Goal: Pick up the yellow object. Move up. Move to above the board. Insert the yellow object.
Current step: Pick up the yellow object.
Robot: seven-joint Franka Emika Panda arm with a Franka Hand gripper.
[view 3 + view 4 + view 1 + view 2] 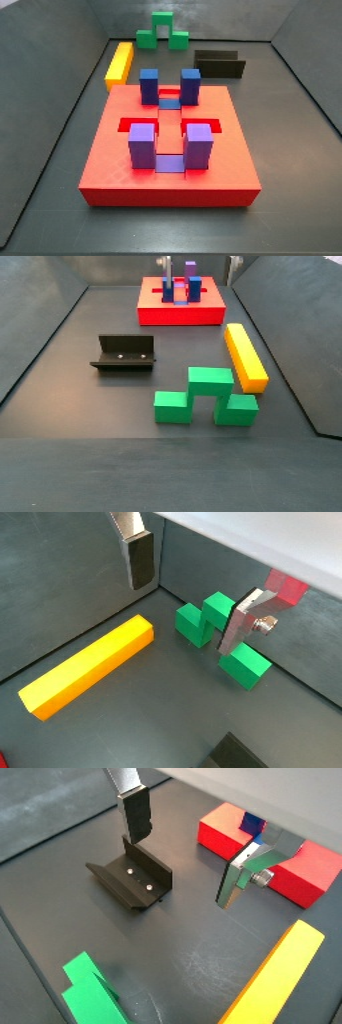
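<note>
I see nothing done yet: yellow object (88, 666) lies flat on the bench (147, 722), claw (190, 594) wide, empty, above and to one side of it.

Robot lab test cell, dark grey floor (80, 386) with raised walls, gripper (187, 587) above bright blocks, bolted fixture (124, 353), red board (167, 160)

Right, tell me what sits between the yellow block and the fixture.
Nothing: in a side view only bare dark floor separates the yellow block from the fixture. The gripper hangs open above the floor, holding nothing.
</note>
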